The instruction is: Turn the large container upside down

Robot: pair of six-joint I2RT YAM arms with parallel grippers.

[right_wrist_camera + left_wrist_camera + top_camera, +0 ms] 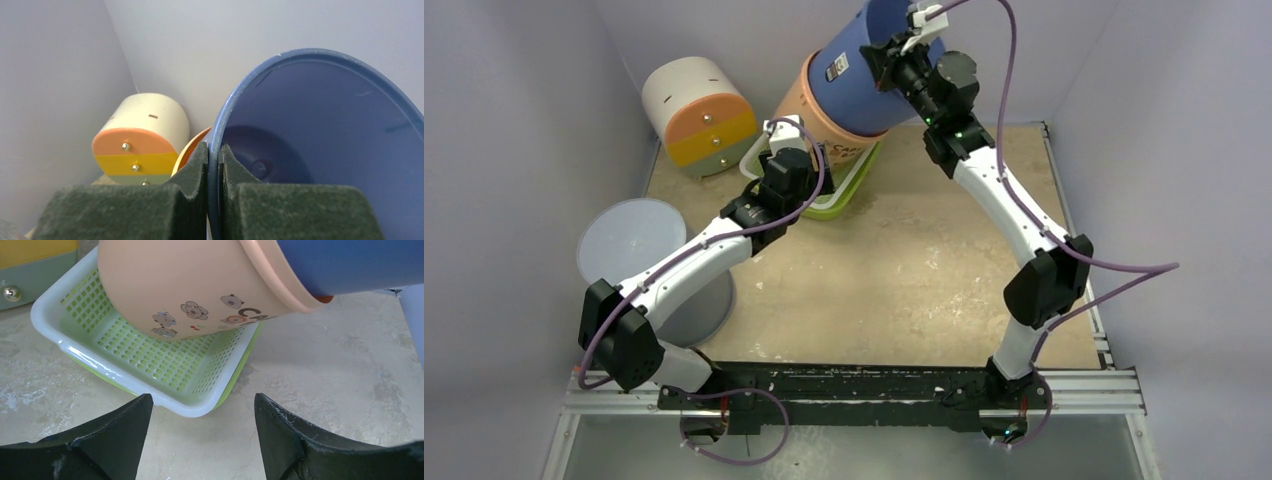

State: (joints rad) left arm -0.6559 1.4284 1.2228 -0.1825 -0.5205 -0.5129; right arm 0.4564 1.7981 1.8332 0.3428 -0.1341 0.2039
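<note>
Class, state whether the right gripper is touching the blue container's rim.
Touching. The right wrist view shows the right gripper shut on the blue container, one finger pressed against each side of its rim.

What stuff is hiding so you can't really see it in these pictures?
- Top view: the basket is mostly covered by the left arm and the peach bucket.
- Left wrist view: the word on the peach bucket disappears around its curved side.
- Right wrist view: the right gripper hides most of the bottom drawer of the drawer box.
</note>
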